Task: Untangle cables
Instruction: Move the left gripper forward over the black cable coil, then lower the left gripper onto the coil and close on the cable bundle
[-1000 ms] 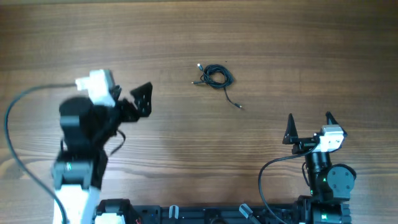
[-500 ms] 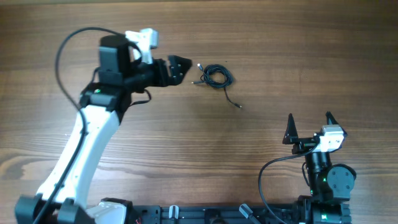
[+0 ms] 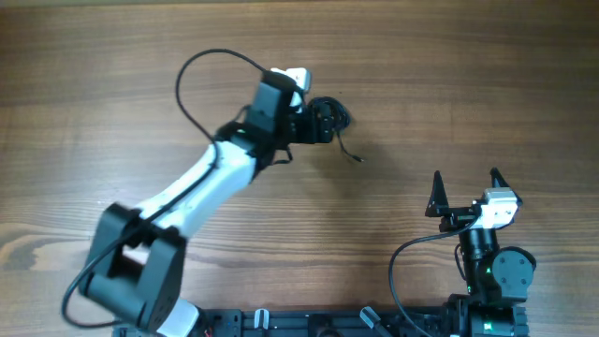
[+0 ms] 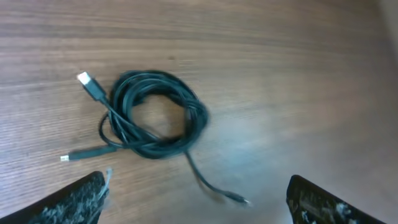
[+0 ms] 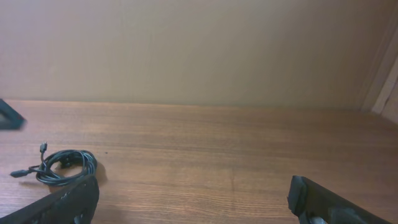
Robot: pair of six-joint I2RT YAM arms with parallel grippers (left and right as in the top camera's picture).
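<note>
Black cables (image 4: 152, 149) lie as one knotted coil on the wooden table (image 3: 449, 75), and we see the left gripper (image 4: 198, 180) poised over it, jaws spread and empty, presumably to straddle a strand, while the right gripper (image 3: 465, 178), likewise spread and empty, waits well apart.
</note>
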